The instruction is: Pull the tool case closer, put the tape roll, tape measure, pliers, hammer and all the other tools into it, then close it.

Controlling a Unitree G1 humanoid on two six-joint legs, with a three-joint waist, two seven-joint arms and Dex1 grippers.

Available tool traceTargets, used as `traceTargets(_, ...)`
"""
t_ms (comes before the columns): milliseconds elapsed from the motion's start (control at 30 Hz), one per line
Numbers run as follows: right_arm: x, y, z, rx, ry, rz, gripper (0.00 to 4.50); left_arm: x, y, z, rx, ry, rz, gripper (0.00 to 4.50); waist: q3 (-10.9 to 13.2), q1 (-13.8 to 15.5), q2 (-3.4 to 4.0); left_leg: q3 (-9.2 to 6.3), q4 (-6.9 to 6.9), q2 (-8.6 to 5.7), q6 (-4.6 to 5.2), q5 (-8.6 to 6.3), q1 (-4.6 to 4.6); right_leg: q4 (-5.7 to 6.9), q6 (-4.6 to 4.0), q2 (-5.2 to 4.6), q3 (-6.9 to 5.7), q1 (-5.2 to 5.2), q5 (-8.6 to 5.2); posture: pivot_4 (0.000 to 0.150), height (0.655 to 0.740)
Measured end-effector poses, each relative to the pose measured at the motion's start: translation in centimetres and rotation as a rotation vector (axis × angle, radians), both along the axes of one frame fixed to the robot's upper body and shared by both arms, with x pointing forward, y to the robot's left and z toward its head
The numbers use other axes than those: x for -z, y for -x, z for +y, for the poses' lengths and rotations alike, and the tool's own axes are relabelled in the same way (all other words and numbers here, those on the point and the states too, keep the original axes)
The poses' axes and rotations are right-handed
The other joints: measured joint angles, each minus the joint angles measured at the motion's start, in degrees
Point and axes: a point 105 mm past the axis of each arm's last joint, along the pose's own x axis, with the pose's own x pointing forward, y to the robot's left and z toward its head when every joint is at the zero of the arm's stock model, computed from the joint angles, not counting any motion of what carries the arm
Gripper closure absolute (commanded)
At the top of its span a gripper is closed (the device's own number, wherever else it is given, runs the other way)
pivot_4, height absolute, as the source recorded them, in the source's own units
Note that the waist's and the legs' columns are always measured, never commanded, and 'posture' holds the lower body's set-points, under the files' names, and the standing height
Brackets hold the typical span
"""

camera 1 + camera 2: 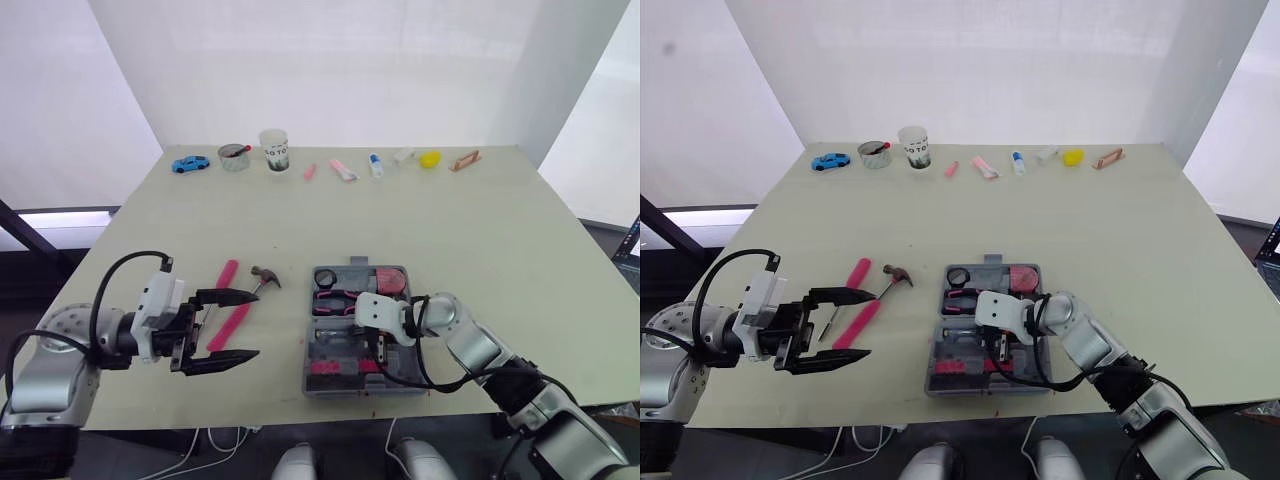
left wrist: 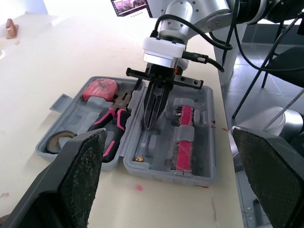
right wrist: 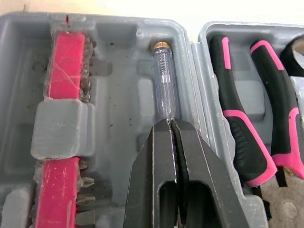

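The grey tool case (image 1: 345,385) lies open near the table's front edge. In its far half are the tape roll (image 1: 323,277), the red tape measure (image 1: 390,281) and the pink-handled pliers (image 1: 335,301). A pink bit holder (image 3: 64,61) sits in the near half. My right gripper (image 3: 170,124) is down in the case, shut at the end of a clear screwdriver (image 3: 165,80) that lies in a slot. Left of the case lie the hammer (image 1: 265,275) and a pink-handled screwdriver (image 1: 227,273). My left gripper (image 1: 235,327) hovers wide open well above the table, with nothing between its fingers.
Along the table's far edge stand a blue toy car (image 1: 190,163), a metal tin (image 1: 234,157), a paper cup (image 1: 274,150) and several small pink, white, yellow and brown items. The case lies close to the front edge of the table.
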Motion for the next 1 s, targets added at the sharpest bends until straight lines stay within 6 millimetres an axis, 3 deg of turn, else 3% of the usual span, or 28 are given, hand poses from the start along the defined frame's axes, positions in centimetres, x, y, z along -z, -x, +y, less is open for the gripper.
traceTargets(100,-0.7,-0.1,-0.5,0.044,-0.096,0.021,4.47,0.5,-0.2,0.1,-0.041,0.02,0.011,0.0,0.01,0.06,-0.01,-0.04,0.0,0.0,0.0,0.0,-0.06,-0.03,0.1,-0.02,0.0,-0.02,0.05,0.15,0.74)
traceTargets(200,-3.4,-0.4,-1.7,0.102,-0.278,-0.01,4.47,1.0,-0.8,0.8,-0.169,0.071,0.012,0.0,0.03,0.15,0.0,-0.08,-0.01,0.0,0.0,-0.01,-0.06,-0.05,0.13,-0.05,0.0,-0.02,0.07,0.15,0.74)
traceTargets(300,-4.6,-0.5,-3.5,0.154,-0.362,-0.045,4.47,1.5,-0.9,1.8,-0.274,0.101,0.024,0.0,0.03,0.13,-0.01,-0.07,-0.01,0.0,0.0,-0.01,-0.04,-0.05,0.11,-0.06,0.0,0.0,0.06,0.15,0.74)
traceTargets(400,-4.1,-0.3,-5.8,0.231,-0.385,-0.05,4.47,2.2,-0.7,2.8,-0.366,0.126,0.033,0.0,0.03,0.14,-0.01,-0.07,-0.03,-0.01,0.0,-0.01,-0.04,-0.06,0.05,-0.08,0.0,0.0,0.02,0.15,0.74)
traceTargets(500,-3.4,-0.2,-9.5,0.375,-0.418,-0.051,4.47,3.4,0.1,4.3,-0.489,0.15,0.056,0.0,0.05,0.18,-0.04,-0.05,-0.04,-0.01,0.0,-0.01,-0.03,-0.07,-0.01,-0.11,0.02,-0.01,-0.01,0.15,0.74)
traceTargets(567,-3.6,-0.1,-10.4,0.409,-0.441,-0.074,4.47,3.5,0.2,4.6,-0.521,0.158,0.047,0.0,0.04,0.16,-0.02,-0.05,-0.04,-0.01,0.0,-0.01,0.0,-0.07,-0.05,-0.1,0.03,0.0,-0.03,0.15,0.74)
traceTargets(767,0.3,3.7,-19.6,0.738,-0.398,-0.092,4.47,6.8,1.9,9.8,-0.875,0.151,0.018,0.0,0.04,1.1,-0.1,0.07,-0.13,-0.07,0.0,-0.02,0.01,-0.2,-0.04,-0.15,0.06,0.05,-0.06,0.15,0.74)
traceTargets(1000,-0.4,5.7,-23.4,0.839,-0.425,-0.15,4.47,8.0,2.9,10.9,-0.99,0.174,0.023,0.0,0.04,1.21,-0.12,0.02,-0.04,0.1,0.0,-0.02,0.14,-0.12,0.11,-0.19,0.13,0.06,-0.13,0.15,0.74)
